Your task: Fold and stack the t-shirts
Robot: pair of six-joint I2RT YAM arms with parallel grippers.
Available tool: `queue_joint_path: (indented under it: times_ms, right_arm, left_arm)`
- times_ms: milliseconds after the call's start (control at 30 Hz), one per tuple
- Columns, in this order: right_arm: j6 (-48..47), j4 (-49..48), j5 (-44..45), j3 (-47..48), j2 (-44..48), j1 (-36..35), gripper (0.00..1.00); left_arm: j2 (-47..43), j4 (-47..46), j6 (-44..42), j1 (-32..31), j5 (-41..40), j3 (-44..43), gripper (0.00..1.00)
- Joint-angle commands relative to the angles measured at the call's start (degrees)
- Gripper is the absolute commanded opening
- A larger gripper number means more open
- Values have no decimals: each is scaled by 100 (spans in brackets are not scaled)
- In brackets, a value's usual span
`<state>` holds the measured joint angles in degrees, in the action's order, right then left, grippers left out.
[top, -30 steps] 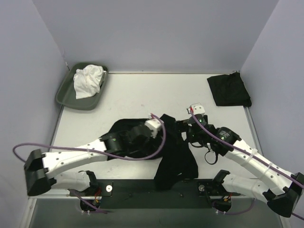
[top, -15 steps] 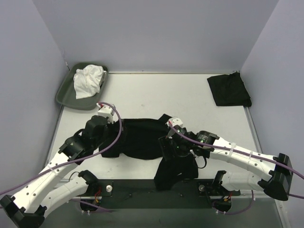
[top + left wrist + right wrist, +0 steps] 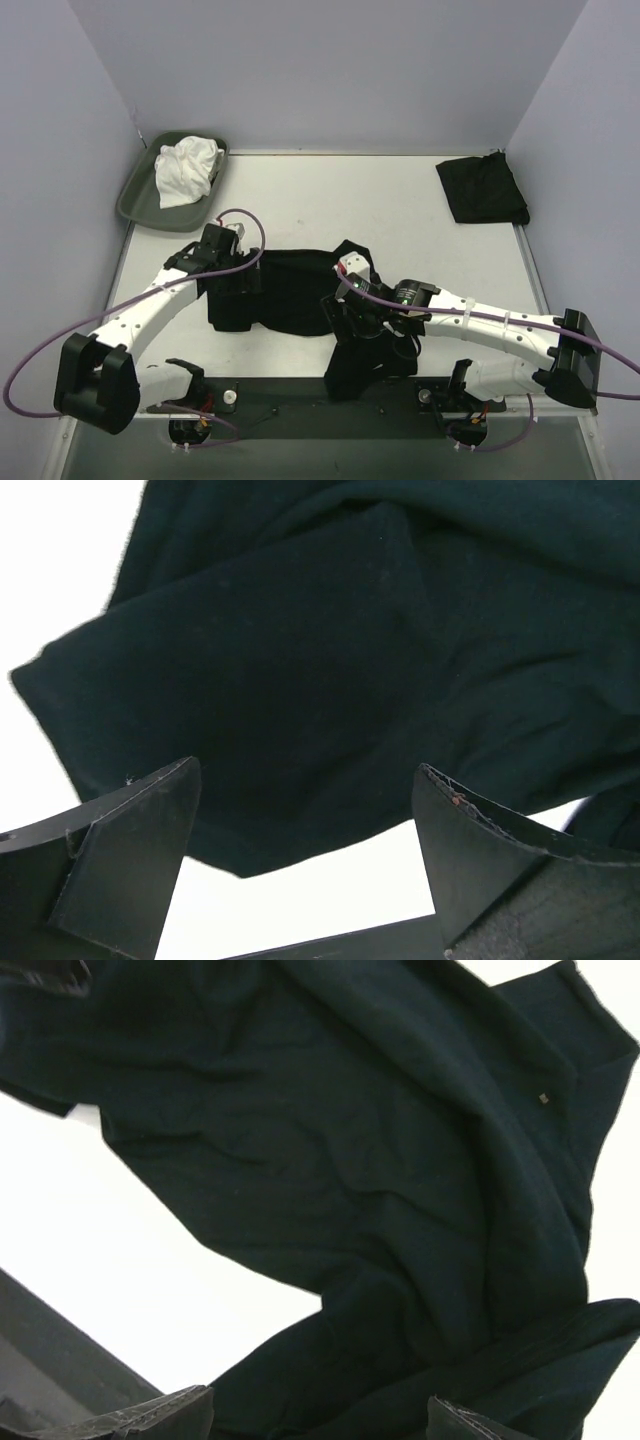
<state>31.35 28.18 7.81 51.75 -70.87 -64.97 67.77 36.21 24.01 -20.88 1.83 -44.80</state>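
White desk (image 3: 330,195) lies below us. Our left end effector (image 3: 305,772) hangs spread and empty over a loose flap of the crumpled black thin-cloth t-shirt (image 3: 292,285) at the near middle; our right end effector (image 3: 320,1405) is spread too, over its body. We judge it light and limp: pinch hem corners. Far right sits a folded black t-shirt (image 3: 482,190).

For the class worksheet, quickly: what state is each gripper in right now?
Left gripper: open, above the black t-shirt, holding nothing.
Right gripper: open, also above it.
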Motion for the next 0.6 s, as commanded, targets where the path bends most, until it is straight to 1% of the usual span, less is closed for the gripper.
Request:
queue_joint_path:
  times_ms: [0, 133, 300, 433, 500, 567]
  right_arm:
    - [125, -15, 467, 73, 56, 72, 87]
    - [143, -67, 423, -129, -93, 230, 84]
    - [432, -164, 317, -568, -181, 318, 73]
    - [809, -252, 177, -1042, -111, 310, 64]
    - [960, -252, 168, -1175, -24, 301, 62]
    - [1135, -270, 168, -1359, 125, 292, 56]
  left_arm:
    - [447, -430, 209, 67, 415, -406, 96]
    - [1026, -588, 367, 111, 433, -696, 95]
    - [1318, -764, 473, 181, 371, -794, 95]
    - [1581, -764, 543, 409, 380, -978, 95]
    - [1643, -764, 543, 541, 398, -1109, 95]
    - [1748, -764, 543, 638, 502, -1198, 95]
